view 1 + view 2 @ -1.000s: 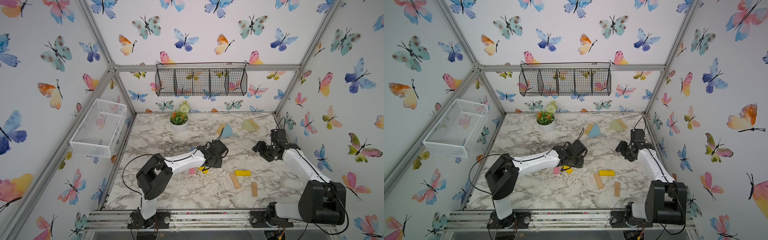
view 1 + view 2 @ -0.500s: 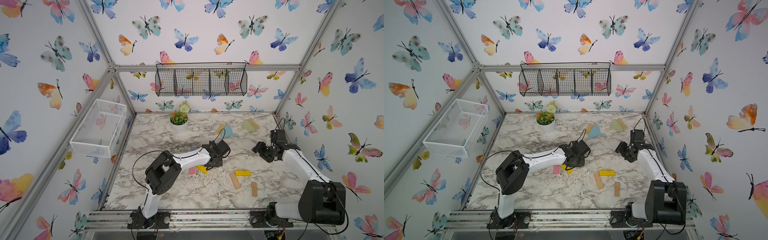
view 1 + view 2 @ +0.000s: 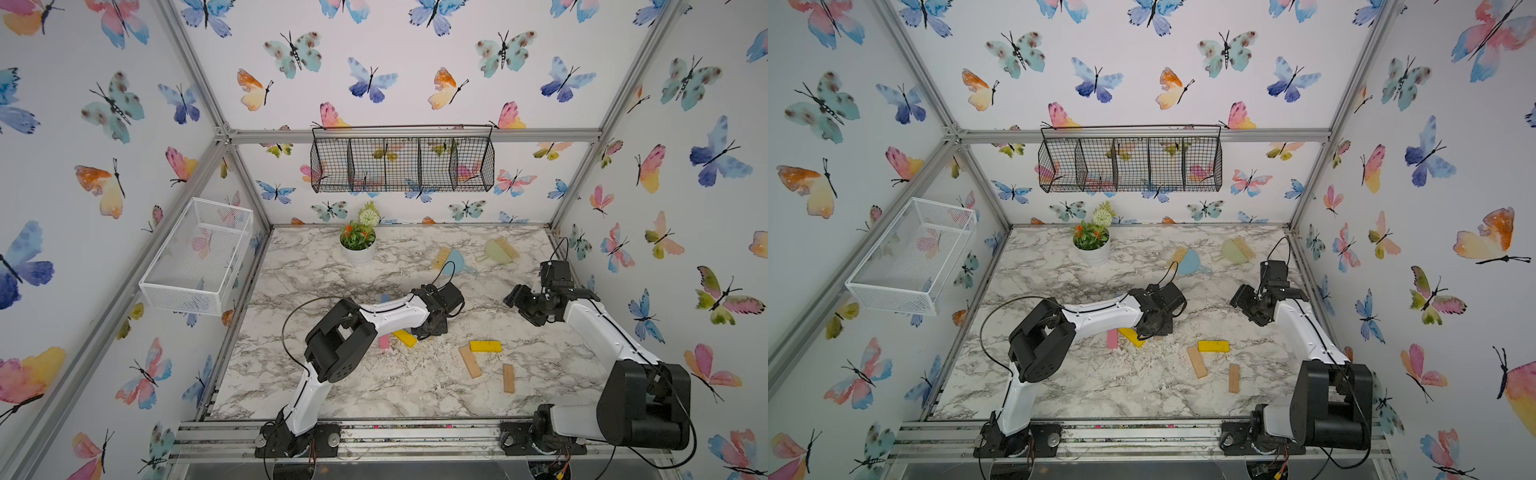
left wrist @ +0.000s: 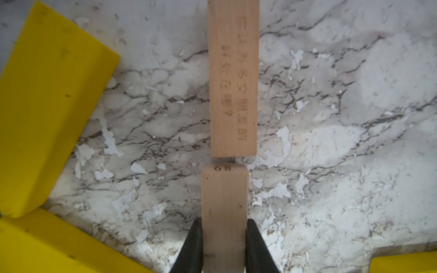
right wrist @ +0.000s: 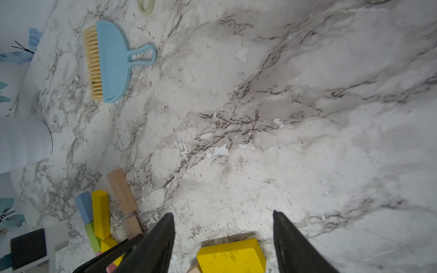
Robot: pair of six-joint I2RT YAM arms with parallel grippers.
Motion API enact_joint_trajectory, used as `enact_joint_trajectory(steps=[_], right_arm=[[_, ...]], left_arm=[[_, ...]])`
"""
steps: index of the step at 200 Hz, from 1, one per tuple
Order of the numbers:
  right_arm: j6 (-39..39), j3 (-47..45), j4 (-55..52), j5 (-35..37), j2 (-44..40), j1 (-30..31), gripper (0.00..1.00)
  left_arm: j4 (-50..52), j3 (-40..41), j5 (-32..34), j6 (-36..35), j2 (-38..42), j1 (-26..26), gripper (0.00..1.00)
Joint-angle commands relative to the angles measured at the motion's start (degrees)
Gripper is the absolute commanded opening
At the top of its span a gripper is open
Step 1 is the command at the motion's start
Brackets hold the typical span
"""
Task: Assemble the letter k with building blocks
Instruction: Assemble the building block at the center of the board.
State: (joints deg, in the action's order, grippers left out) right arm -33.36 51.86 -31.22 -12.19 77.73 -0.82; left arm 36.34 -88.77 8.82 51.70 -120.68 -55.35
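— Wood meets wood! Left jaws are clenched on a tan block (image 4: 224,196), low near the middle of the desk (image 4: 331,141), end to end with a second tan block (image 4: 233,78) lying flat.
— Touching?
— Can't tell; barely a sliver between them. A slanted yellow block (image 4: 47,106) sits just beside.
— Right side?
— Right jaws hang released, holding nothing, over the desk's right side, apart from a loose yellow block (image 3: 485,345) lying flat.
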Motion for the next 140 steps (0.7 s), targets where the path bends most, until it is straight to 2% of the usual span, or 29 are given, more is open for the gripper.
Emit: enact_joint_trajectory(steps=[1, 140], right_arm=[[0.49, -0.7, 0.19, -0.65, -0.21, -0.32, 0.68], [0.32, -1.87, 0.36, -1.29, -1.45, -0.32, 0.68]], left_arm=[[2.63, -1.78, -0.22, -0.46, -1.57, -0.02, 0.0], [4.7, -3.6, -0.81, -0.37, -3.33, 0.38, 0.0]])
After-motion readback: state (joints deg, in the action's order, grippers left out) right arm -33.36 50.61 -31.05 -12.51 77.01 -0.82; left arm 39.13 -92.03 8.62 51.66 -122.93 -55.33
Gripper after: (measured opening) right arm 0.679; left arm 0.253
